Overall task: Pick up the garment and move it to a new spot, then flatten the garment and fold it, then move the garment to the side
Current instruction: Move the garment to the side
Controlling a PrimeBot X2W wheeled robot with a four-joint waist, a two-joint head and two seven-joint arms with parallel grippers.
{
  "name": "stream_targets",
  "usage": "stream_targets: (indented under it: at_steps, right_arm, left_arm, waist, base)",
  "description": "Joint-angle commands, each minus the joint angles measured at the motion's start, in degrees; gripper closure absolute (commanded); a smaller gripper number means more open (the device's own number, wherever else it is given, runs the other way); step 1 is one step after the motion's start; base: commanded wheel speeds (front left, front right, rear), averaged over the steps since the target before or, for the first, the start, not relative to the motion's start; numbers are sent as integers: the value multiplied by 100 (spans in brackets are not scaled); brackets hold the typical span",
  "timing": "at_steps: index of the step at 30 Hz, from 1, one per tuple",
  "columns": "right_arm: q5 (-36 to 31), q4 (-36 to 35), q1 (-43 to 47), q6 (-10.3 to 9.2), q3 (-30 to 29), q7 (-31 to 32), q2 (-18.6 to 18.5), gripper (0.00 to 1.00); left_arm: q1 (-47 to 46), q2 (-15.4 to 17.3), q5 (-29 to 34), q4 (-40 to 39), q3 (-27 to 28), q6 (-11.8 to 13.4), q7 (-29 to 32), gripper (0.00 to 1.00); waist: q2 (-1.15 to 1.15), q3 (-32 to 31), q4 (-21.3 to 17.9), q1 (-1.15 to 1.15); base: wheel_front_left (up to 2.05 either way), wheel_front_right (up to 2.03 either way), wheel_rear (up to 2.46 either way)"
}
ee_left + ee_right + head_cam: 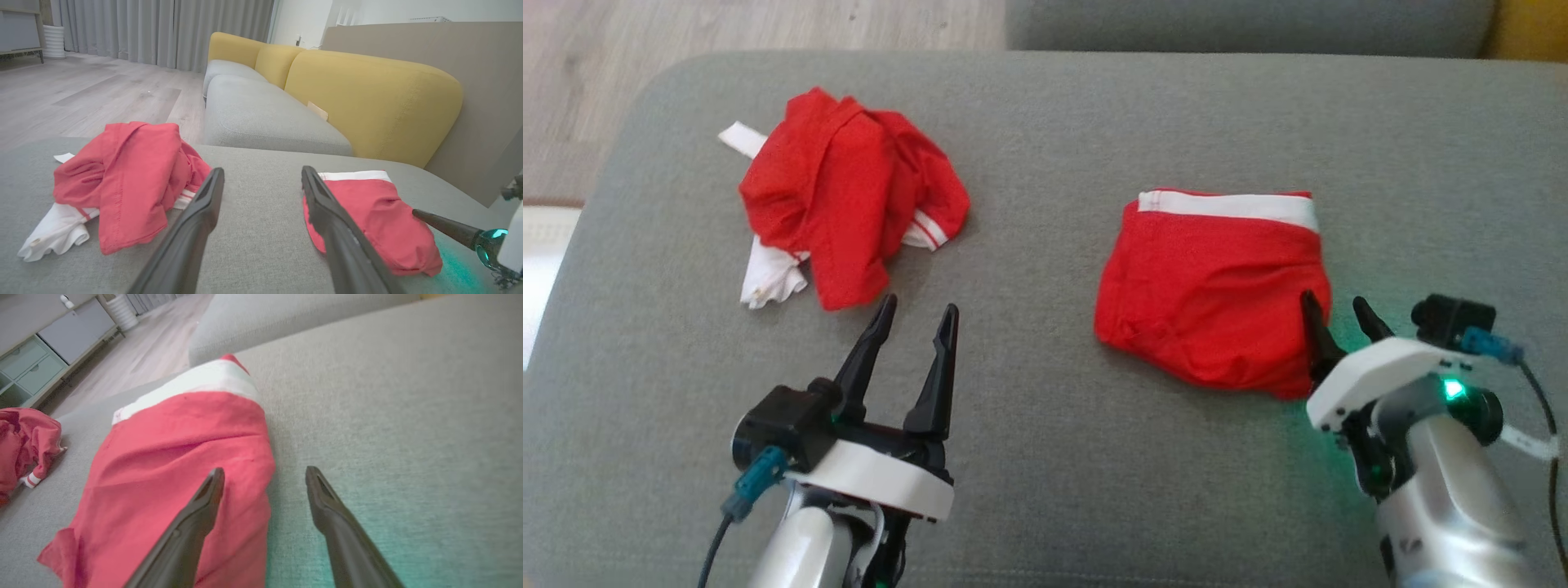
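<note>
Two red garments lie on a wide grey cushion point(1045, 122), well apart from each other. The crumpled garment point(841, 188) sits toward the robot's left in a loose heap, with white trim poking out at its far-left and near-left edges. The folded garment point(1209, 278) lies toward the right as a flat, compact packet, and its white waistband point(1225, 204) runs along the far edge.

The left hand point(919, 306) hovers just near of the crumpled heap. Its two dark fingers are spread wide apart with nothing between them, and the tips stop a little short of the cloth. In the left wrist view the same hand point(262, 171) frames bare grey fabric, with the crumpled garment point(122, 171) on one side and the folded garment point(388, 220) on the other.

The right hand point(1334, 300) is at the near-right corner of the folded garment, and its fingers are also spread apart. In the right wrist view point(265, 470) one finger lies over the red cloth point(175, 457) at its edge, while the other is over bare cushion beside it. Whether the tips press on the cloth cannot be told. A green light glows on that wrist.

A yellow sofa back point(367, 94) rises beyond the cushion, and pale wood floor point(727, 33) lies off to the left.
</note>
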Motion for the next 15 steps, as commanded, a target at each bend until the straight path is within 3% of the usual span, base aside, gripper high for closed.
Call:
stream_targets:
  at_steps: [1, 7, 14, 15]
  right_arm:
    - [174, 103, -437, -5, 99, 166, -11, 0]
    - [491, 694, -828, -5, 174, 385, -11, 0]
    - [590, 1342, -1112, -5, 659, 403, -11, 0]
    - [604, 1406, -1148, -5, 733, 384, -11, 24]
  left_arm:
    - [-305, 19, -32, -154, 159, -20, -69, 0]
    - [-361, 19, -53, -153, 145, -18, -69, 0]
    - [-405, 19, -29, -132, 167, -31, -69, 0]
    - [-418, 19, -21, -126, 172, -37, -69, 0]
  waist:
    - [0, 128, 131, 0]
    - [0, 233, 217, 0]
    - [0, 337, 164, 0]
    - [0, 343, 143, 0]
  base:
    - [0, 0, 0]
    - [0, 0, 0]
    - [0, 0, 0]
    - [0, 0, 0]
